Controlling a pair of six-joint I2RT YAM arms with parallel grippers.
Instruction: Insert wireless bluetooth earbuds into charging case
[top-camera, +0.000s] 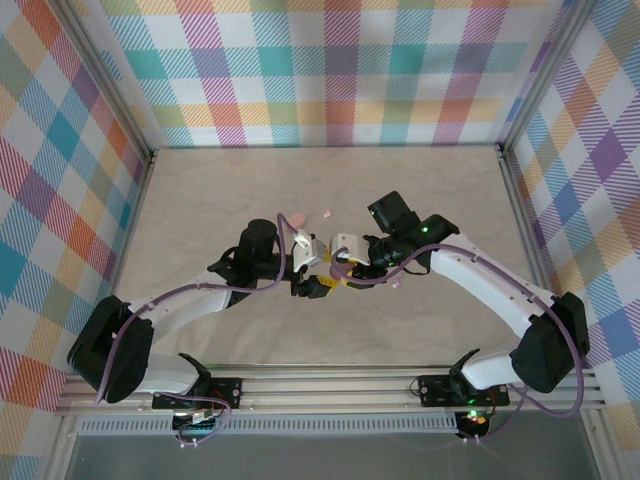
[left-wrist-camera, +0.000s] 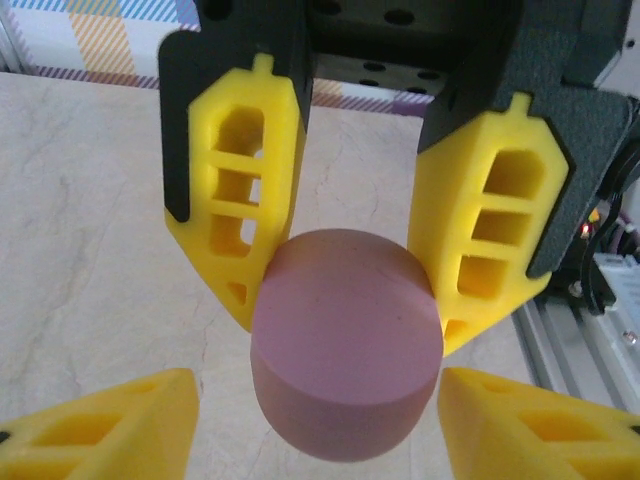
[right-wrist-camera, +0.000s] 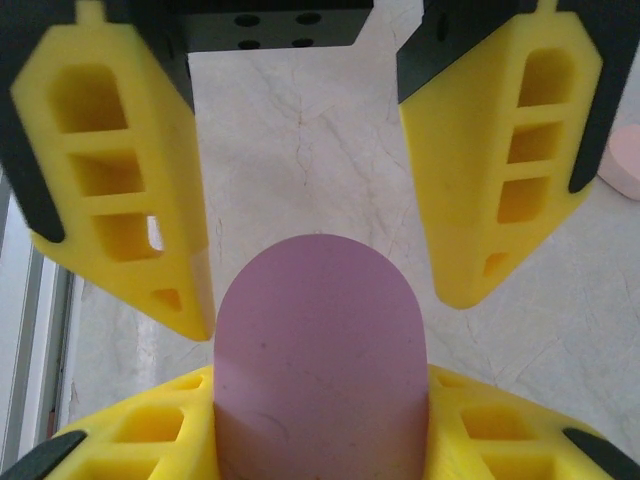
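Note:
The purple charging case (right-wrist-camera: 320, 360) is held above the table between my two arms. My right gripper (right-wrist-camera: 320, 380) is shut on it, with both yellow fingers pressed to its sides. My left gripper (left-wrist-camera: 318, 385) is open, its fingers (left-wrist-camera: 120, 420) standing on either side of the case (left-wrist-camera: 345, 350) with a gap on the left. In the top view the left gripper (top-camera: 318, 283) and right gripper (top-camera: 345, 268) meet mid-table. A tiny pink earbud (top-camera: 325, 212) lies behind them. A tiny purple earbud (top-camera: 398, 283) lies beside the right arm.
A salmon-pink oval case (top-camera: 295, 219) lies just behind the left wrist; a pink edge (right-wrist-camera: 625, 165) shows in the right wrist view. Checkered walls (top-camera: 340, 70) close in the beige table (top-camera: 220, 190) on three sides. An aluminium rail (top-camera: 330, 390) runs along the near edge.

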